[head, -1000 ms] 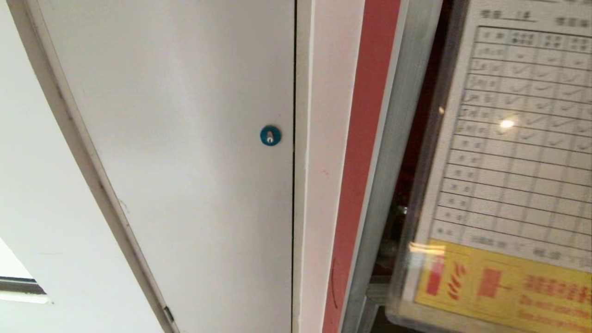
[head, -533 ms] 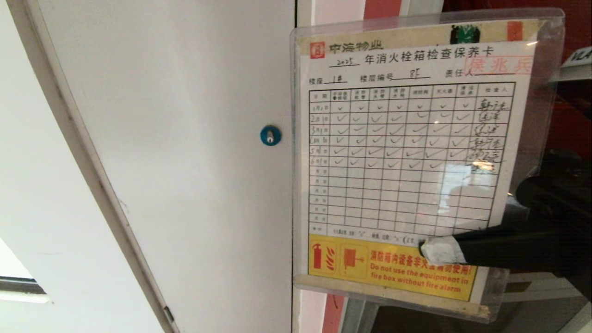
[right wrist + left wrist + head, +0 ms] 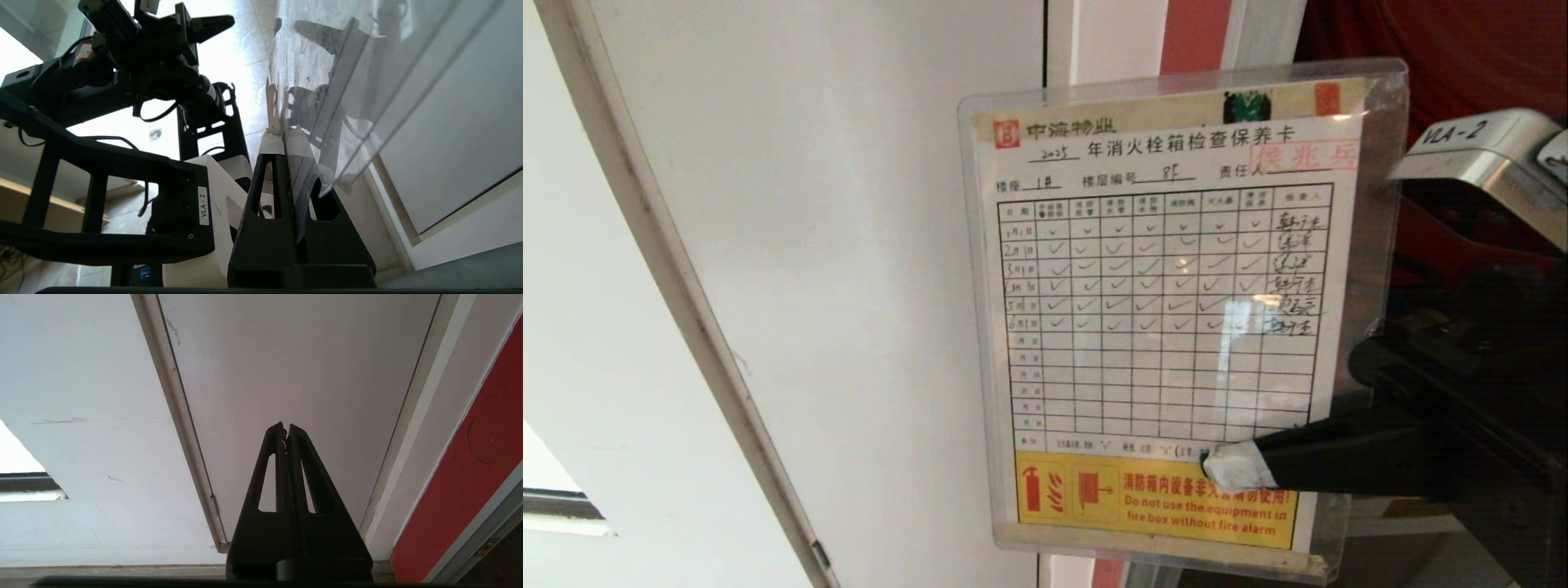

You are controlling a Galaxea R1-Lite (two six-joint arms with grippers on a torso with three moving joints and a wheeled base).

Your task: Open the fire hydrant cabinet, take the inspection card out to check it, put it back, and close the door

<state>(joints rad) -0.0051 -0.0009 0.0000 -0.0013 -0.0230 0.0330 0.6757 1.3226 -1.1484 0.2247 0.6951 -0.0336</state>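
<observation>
Plain white panel (image 3: 833, 245) filling about a third of the head view, bordered on its left by a grey-beige frame strip (image 3: 686, 310) running diagonally. Beyond the strip, white wall (image 3: 580, 327). Bright window opening (image 3: 547, 490) with dark sill at lower left. White vertical trim (image 3: 1094, 41) right of the panel, then a red strip (image 3: 1196, 33). Even, diffuse lighting; strong backlight in the right wrist view.
</observation>
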